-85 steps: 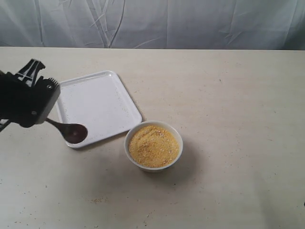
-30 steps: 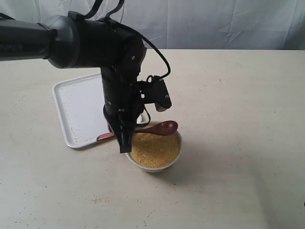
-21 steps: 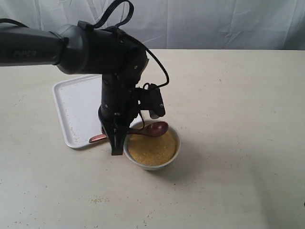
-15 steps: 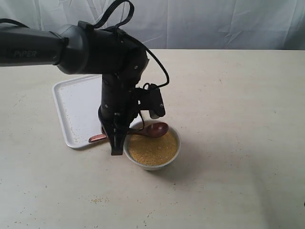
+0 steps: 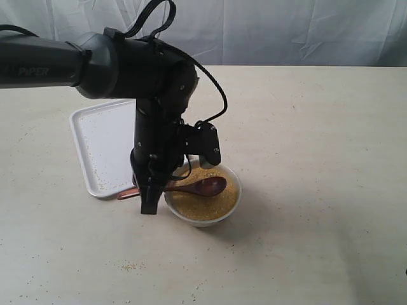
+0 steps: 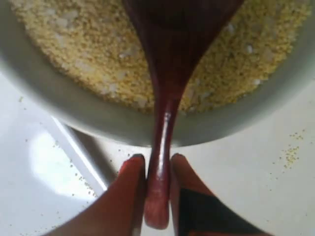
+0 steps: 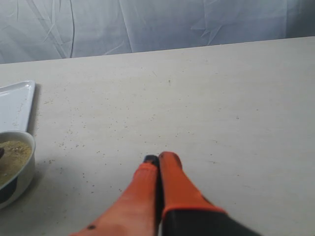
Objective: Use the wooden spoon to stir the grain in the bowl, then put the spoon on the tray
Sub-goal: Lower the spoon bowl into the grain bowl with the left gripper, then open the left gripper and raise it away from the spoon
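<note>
- The wooden spoon (image 5: pixel 206 186) has its round end over the grain (image 5: pixel 210 202) in the bowl (image 5: pixel 198 221).
- The left pincer (image 6: pixel 158 164) squeezes its handle.
- The black arm (image 5: pixel 127 63) hides part of the tray (image 5: pixel 105 136), at ten o'clock from the bowl.
- The right pincer (image 7: pixel 158 160) is closed on nothing, above the tabletop (image 5: pixel 318 159).

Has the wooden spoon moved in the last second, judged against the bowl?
Yes: the wooden spoon has come down from the bowl's far rim toward the grain.

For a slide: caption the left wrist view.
Left gripper holds the wooden spoon by its handle, head over the bowl of grain.
</note>
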